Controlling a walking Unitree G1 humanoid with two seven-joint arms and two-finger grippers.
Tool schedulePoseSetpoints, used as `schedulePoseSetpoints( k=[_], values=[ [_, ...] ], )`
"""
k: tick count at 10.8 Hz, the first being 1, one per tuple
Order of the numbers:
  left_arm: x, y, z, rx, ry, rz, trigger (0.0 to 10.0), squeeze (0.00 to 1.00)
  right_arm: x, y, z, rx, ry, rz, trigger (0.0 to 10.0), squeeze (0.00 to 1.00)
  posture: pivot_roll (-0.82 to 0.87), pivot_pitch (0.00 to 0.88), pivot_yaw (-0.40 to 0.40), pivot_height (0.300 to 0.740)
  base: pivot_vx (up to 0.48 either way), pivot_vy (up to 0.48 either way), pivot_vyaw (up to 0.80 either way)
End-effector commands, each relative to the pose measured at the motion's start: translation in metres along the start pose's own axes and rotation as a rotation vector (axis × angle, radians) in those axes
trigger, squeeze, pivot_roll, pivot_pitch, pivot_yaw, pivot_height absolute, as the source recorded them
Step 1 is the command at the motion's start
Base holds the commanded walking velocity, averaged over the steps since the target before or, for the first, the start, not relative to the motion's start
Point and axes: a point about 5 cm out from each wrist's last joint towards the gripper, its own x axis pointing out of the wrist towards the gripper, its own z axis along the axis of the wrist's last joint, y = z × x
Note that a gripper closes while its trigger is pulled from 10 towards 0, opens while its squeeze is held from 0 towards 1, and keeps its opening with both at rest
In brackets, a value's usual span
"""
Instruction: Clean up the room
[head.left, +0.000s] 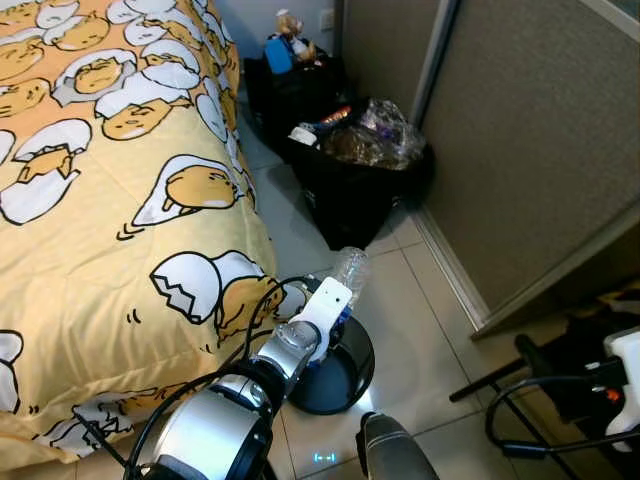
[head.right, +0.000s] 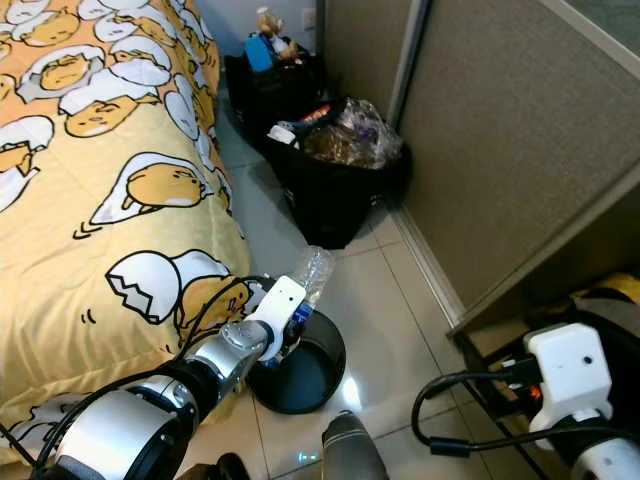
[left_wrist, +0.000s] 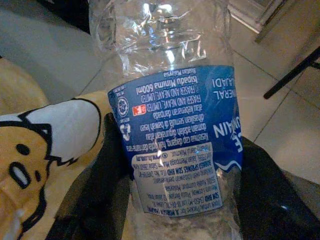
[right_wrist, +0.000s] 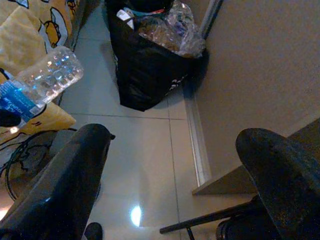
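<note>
L gripper (head.right: 292, 322) is clamped on a clear plastic water bottle (head.right: 311, 273) w/ a blue label; in the left wrist view its two black fingers (left_wrist: 105, 190) press either side of the label, so jaws are closed to bottle width. Bottle is held up off the tiled floor (head.left: 420, 330), just beside the lower corner of the bed, tilted w/ its crumpled free end pointing toward a black trash bag (head.left: 350, 190). Directly below the gripper sits an open round black bin (head.left: 335, 375) on the floor.

The bag stands open against the grey partition wall (head.left: 540, 150), stuffed w/ clear plastic & wrappers. Behind it, near the far wall, a 2nd black bin (head.left: 285, 85) holds a blue item and other bits.

Bed carries a yellow duvet (head.left: 110, 190) printed w/ egg cartoon figures; its edge hangs down next to the L arm.

R gripper (right_wrist: 175, 175) hovers over the floor, fingers spread wide apart, holding nothing. Black cables (head.right: 470, 420) loop by the R arm, near dark chair legs (head.left: 490, 380).
</note>
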Motion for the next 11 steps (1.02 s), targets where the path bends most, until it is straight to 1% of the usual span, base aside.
schedulePoseSetpoints(
  k=[1,4,6,8,9,10,11],
  values=[
    [0.003,-0.023,0.016,0.0,-0.043,-0.062,10.0,1.0,0.0,0.005,0.003,0.013,-0.003,0.015,10.0,0.0,-0.59,0.199,0.053,0.74,0.0,0.0,0.0],
    [0.002,-0.017,0.018,0.024,-0.045,-0.047,10.0,1.0,0.007,0.012,0.001,0.031,-0.004,0.033,10.0,0.0,-0.57,0.186,0.051,0.74,0.0,0.0,0.0],
    [0.002,-0.014,0.014,0.044,-0.027,-0.034,10.0,1.0,0.009,0.015,0.0,0.034,0.002,0.041,10.0,0.0,-0.57,0.187,0.046,0.74,0.0,0.0,0.0],
    [0.002,-0.013,0.012,0.034,-0.024,-0.025,10.0,1.0,0.011,0.015,-0.001,0.035,0.005,0.044,10.0,0.0,-0.56,0.179,0.047,0.74,0.0,0.0,0.0],
    [0.002,-0.011,0.022,-0.014,-0.073,-0.036,10.0,0.0,0.018,0.016,-0.001,0.038,-0.004,0.048,10.0,0.0,-0.53,0.145,0.066,0.74,0.0,0.0,0.0],
    [0.001,-0.008,0.031,-0.037,-0.12,-0.044,10.0,0.0,0.026,0.019,0.0,0.045,-0.021,0.05,10.0,0.0,-0.51,0.119,0.082,0.74,0.0,0.0,0.0],
    [-0.002,0.005,0.041,-0.075,-0.195,-0.044,10.0,0.0,0.039,0.021,0.001,0.066,-0.049,0.039,10.0,0.0,-0.46,0.056,0.112,0.74,0.0,0.0,0.0]
  ],
)
